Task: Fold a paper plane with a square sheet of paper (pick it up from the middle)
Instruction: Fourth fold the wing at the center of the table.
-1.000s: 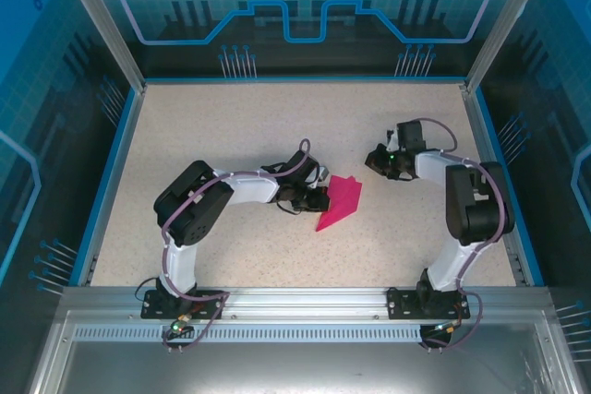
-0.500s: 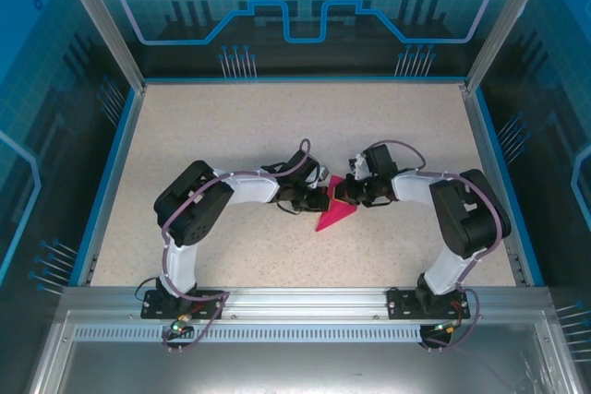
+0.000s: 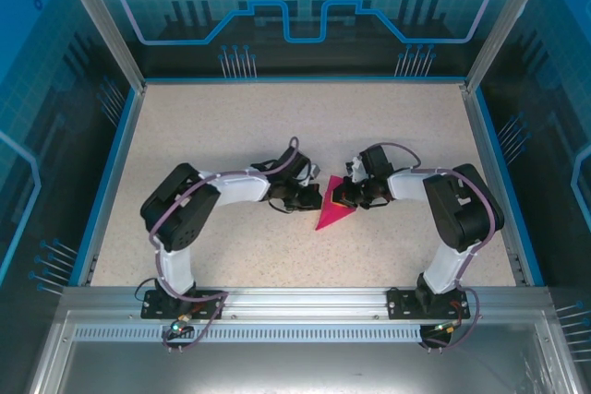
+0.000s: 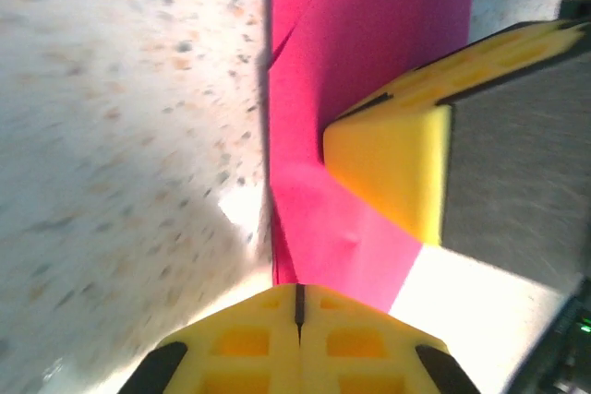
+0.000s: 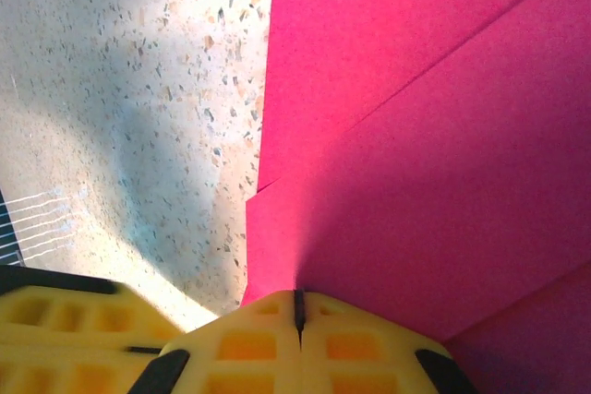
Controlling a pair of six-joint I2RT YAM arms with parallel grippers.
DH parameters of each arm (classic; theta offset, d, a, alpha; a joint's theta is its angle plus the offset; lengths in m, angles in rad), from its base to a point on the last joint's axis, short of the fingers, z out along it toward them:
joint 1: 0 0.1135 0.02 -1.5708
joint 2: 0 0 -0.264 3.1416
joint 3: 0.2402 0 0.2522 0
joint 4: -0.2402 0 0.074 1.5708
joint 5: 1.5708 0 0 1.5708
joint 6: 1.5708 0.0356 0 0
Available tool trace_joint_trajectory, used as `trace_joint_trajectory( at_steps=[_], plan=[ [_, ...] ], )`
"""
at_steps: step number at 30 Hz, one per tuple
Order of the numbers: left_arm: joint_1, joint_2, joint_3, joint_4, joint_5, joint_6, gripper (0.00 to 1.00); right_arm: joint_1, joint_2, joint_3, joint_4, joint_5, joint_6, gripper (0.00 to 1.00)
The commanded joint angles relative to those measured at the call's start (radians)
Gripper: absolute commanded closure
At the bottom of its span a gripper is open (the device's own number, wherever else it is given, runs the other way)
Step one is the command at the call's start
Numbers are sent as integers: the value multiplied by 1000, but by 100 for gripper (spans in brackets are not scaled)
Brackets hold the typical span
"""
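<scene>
Yellow-tipped and fully closed, the left gripper (image 3: 312,197) holds nothing. Its joined tips are lifting off the nine o'clock edge of the paper (image 3: 334,213), which lies near the middle of the table (image 3: 231,126). The magenta paper is already folded into a pointed wedge, its sharp tip aimed toward seven o'clock and diagonal flaps overlapping on top. At its three o'clock side the right gripper (image 3: 344,195) is likewise closed and empty, tips planted on the flaps, almost facing the left one. I judge this to be a creasing step partway through the plane, with only the right arm pinning folded layers. The next move likely calls for one tip to hold while the other slides along the fold, lightly enough that the thin paper neither skids nor tears.
</scene>
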Motion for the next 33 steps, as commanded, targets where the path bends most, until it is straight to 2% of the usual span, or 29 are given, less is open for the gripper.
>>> trace_joint_trajectory(
  at_steps=[1,6,10,14,25,33],
  plan=[
    [44,-121,-38,9,80,-49,91,4,54,-8,-110,131,-36,96],
    [42,-125,-73,113,166,-116,90,4,63,-8,-115,144,-35,96],
    [9,-90,-91,188,183,-174,90,6,59,-9,-117,157,-30,96],
    [-32,-42,-75,184,153,-191,90,6,54,-13,-109,155,-27,96],
    [-74,57,-39,154,123,-215,91,6,62,-13,-111,159,-21,96],
    [-81,50,-94,150,113,-222,90,6,73,-8,-117,160,-21,96]
  ],
)
